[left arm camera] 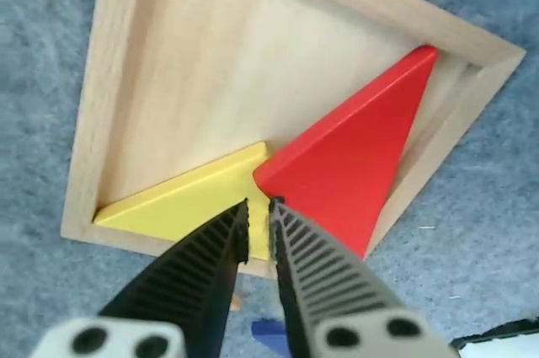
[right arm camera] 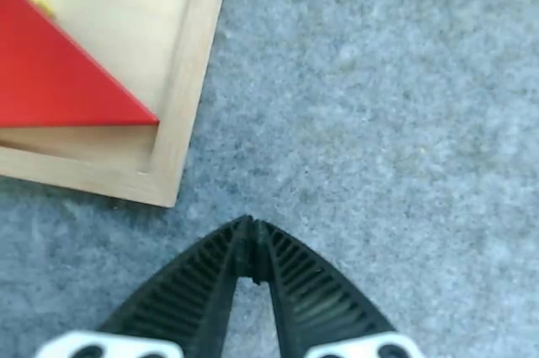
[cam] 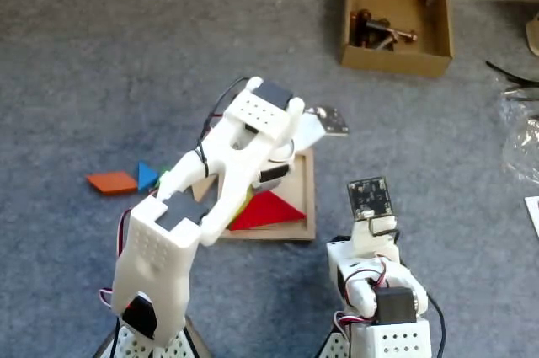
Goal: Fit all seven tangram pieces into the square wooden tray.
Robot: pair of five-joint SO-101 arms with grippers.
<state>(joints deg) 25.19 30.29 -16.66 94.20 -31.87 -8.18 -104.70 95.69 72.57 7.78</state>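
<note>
Currently two of seven pieces are in the tray: red triangle (left arm camera: 354, 164) and yellow triangle (left arm camera: 198, 198), the red one askew with a corner lapping over the yellow. Tray sits at centre of the high view on the grey counter (cam: 67, 80), partly under the left arm.

Left hand (left arm camera: 257, 206): fingers closed to a thin slit, nothing between them, tips poised over the spot where yellow meets red. Judgement: it is either nudging the yellow piece square or done with placing it.

Right hand (right arm camera: 253, 232): fingers closed, empty, over bare counter near a tray corner.

Orange piece (cam: 112, 182) and blue triangle (cam: 147, 175) lie at mid-left of the high view, well apart from the tray.

Next move, likely: lift clear, open, fetch a loose piece. More than half the tray floor shows bare wood; pieces are thin and flat, so they need an edge pinch.
</note>
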